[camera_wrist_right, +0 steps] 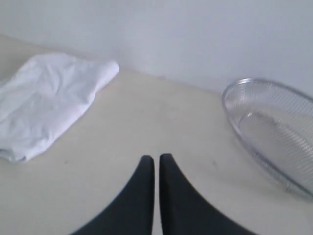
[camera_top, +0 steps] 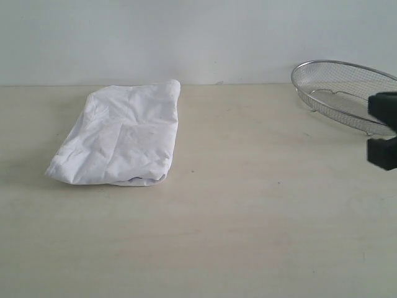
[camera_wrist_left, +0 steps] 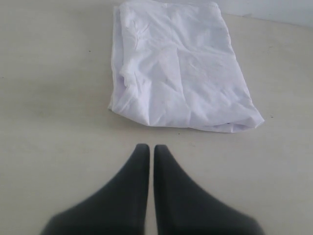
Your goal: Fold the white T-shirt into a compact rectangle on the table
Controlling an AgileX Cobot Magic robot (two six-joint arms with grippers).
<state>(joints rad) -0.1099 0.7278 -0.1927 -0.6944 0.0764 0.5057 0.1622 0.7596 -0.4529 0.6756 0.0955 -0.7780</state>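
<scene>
My white T-shirt (camera_top: 118,136) lies folded into a rough, wrinkled rectangle on the left half of the table (camera_top: 260,236). Its far short end sits close to the table's back edge, where the wall (camera_top: 186,37) begins. Its near end is wider and fans a little toward the left. At the near right corner the stacked layers show as a rolled lip, and the long right edge runs fairly straight.

To the right of that edge, bare tabletop runs all the way to the wire-mesh basket (camera_top: 347,93). The basket sits tilted at the far right by the back edge, well apart from the shirt. The whole near part of the table in front of the shirt is open surface too.

My left gripper (camera_wrist_left: 147,147) hovers over the table short of one short end of the shirt and does not touch it. Its two dark fingers are pressed together with only a hairline slit between them, holding nothing. My right gripper (camera_wrist_right: 156,157) is closed the same way and also holds nothing. It points at the bare strip between shirt and basket. In the exterior view only a black part of that arm (camera_top: 383,130) shows, at the right edge, overlapping the basket's rim.
</scene>
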